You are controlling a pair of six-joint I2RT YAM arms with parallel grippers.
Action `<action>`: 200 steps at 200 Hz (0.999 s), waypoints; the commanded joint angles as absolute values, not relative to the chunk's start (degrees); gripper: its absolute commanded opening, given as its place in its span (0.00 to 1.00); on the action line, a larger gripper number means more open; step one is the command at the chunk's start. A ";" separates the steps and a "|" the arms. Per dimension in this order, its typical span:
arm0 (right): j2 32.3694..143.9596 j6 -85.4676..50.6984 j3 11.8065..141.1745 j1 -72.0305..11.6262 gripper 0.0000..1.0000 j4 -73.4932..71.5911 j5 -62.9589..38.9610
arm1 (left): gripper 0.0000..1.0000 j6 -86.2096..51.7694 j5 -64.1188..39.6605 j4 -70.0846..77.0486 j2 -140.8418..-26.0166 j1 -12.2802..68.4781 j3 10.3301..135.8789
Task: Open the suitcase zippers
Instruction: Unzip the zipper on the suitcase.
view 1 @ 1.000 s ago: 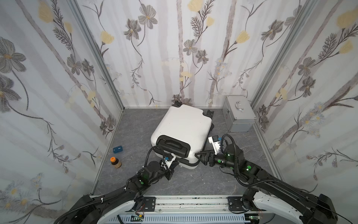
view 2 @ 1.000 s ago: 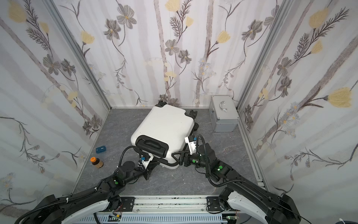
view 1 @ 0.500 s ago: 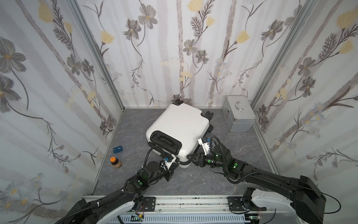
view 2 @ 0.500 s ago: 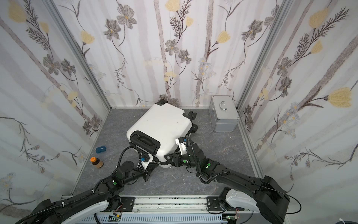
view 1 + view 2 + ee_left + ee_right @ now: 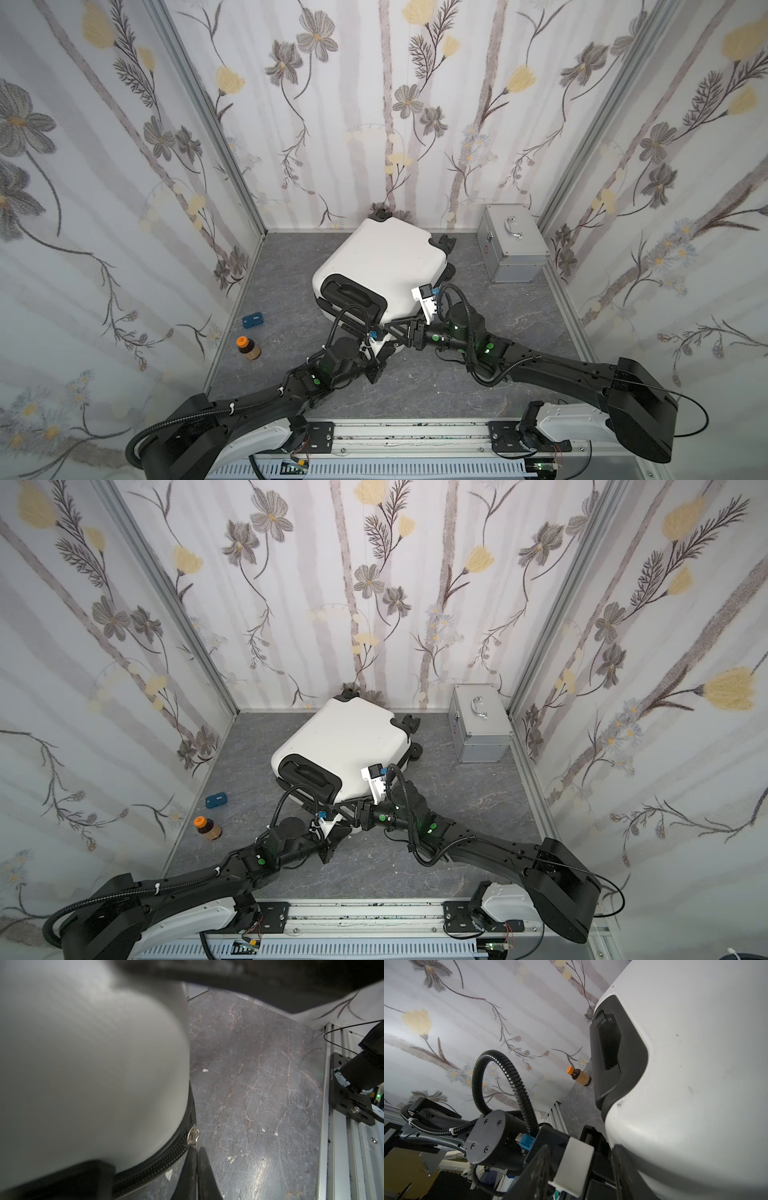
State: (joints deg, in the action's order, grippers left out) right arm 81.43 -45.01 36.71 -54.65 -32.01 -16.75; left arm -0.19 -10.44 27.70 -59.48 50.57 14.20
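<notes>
Pivoting just now, suitcase swung round; left gripper is clamped on the zipper pull at its near corner, right gripper alongside, grip unclear. Unzipping's likely underway.

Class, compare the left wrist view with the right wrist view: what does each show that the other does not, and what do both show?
Left wrist only: the black zipper band, its silver zipper pull pinched by the shut left gripper. Right wrist only: a brown bottle. Both: the suitcase shell, black handle recess and grey floor.
</notes>
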 commanded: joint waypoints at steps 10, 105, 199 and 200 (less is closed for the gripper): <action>77.20 -42.56 34.32 -54.49 0.54 -33.29 -11.53 | 0.04 -0.51 -14.24 36.71 -62.66 51.61 17.99; 52.80 -31.87 20.02 -52.91 0.57 -23.93 6.53 | 0.51 20.10 -11.42 -19.04 -37.12 50.60 33.79; 49.44 -19.61 15.40 -52.97 0.56 -28.30 -0.62 | 0.60 54.24 -11.95 -61.13 -57.83 38.26 66.41; 49.50 -19.56 15.39 -52.94 0.56 -28.26 -0.66 | 0.60 54.50 -11.95 -61.06 -58.05 38.20 66.65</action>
